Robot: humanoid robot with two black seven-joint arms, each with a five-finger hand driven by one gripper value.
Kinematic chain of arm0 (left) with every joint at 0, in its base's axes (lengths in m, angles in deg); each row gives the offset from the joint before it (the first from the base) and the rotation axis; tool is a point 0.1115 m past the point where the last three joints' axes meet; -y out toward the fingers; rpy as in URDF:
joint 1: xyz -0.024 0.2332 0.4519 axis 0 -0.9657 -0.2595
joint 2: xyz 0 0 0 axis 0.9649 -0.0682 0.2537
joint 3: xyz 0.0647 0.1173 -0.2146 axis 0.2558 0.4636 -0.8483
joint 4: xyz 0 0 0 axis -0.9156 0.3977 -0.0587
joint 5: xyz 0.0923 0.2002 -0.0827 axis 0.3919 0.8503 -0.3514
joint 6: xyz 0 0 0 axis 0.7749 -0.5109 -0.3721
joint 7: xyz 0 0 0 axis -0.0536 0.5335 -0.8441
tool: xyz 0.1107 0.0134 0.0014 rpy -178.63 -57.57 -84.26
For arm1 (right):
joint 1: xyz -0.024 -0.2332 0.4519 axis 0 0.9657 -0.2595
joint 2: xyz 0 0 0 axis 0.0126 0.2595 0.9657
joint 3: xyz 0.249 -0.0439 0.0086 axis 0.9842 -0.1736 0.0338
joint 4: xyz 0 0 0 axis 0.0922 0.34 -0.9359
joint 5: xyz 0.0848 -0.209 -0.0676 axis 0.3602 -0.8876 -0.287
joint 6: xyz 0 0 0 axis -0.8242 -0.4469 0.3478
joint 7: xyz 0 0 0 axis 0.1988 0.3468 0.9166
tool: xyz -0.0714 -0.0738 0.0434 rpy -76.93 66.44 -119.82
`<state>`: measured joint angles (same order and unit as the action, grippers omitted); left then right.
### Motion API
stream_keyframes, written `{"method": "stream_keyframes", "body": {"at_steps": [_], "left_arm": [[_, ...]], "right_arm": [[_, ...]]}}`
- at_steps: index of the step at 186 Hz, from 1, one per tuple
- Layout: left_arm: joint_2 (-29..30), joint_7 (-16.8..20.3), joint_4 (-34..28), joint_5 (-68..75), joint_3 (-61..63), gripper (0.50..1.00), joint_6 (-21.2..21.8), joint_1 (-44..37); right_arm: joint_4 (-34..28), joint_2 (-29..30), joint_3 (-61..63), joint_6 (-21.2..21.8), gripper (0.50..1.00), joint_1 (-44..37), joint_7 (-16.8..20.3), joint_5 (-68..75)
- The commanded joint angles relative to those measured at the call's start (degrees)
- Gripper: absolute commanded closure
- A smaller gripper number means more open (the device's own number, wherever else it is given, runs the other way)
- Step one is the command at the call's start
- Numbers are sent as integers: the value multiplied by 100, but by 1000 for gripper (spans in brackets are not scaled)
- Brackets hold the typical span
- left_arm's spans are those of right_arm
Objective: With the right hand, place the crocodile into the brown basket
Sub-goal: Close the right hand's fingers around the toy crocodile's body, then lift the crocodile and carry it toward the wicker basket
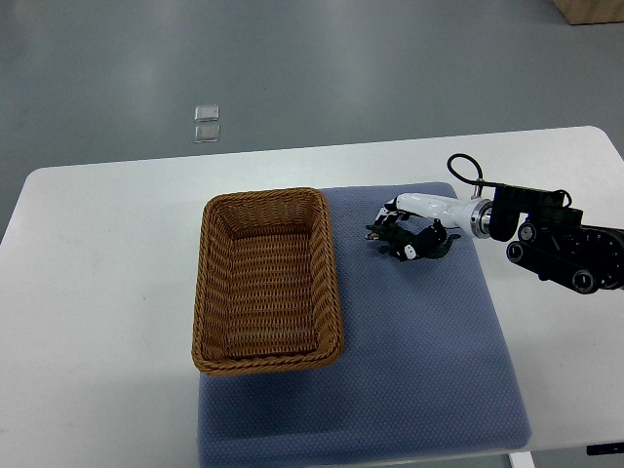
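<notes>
A wide white worktop (97, 292) fills most of the top view. On it lies a blue mat (419, 351), and a brown basket (330, 255) of woven wicker sits on the mat's left part, with nothing inside. The right arm (556, 249), black with a white forearm, comes in from the right edge. The right hand (408, 237) is low over the mat, just right of the basket's far corner. It is small and dark here, but the hand is clamped on the toy crocodile. The crocodile can be made out; it is dark green and is held in the hand.

The likely risk is a weak hold: the toy could slip onto the mat during the move left, or catch on the basket's raised right wall, which stands between the hand and the inside.

Beyond the worktop is grey floor (390, 68), with a cardboard box (590, 10) at the top right corner and two small clear squares (206, 124).
</notes>
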<state>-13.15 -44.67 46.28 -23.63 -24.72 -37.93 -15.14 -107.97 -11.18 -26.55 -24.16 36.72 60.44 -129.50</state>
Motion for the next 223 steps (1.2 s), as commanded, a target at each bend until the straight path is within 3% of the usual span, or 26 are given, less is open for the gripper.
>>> {"method": "stream_keyframes", "body": {"at_steps": [1, 47, 180, 223], "left_arm": [[0, 0, 0, -4, 0, 500, -2, 0], [0, 0, -9, 4, 0, 500, -2, 0], [0, 0, -9, 4, 0, 500, -2, 0], [0, 0, -9, -4, 0, 500, -2, 0]], "right_arm": [[0, -1, -4, 0, 897, 0, -17, -73], [0, -54, 4, 9, 1000, -61, -43, -73], [-44, -335, 75, 62, 1000, -439, -280, 33], [-299, -344, 119, 150, 1000, -773, -694, 50]]}}
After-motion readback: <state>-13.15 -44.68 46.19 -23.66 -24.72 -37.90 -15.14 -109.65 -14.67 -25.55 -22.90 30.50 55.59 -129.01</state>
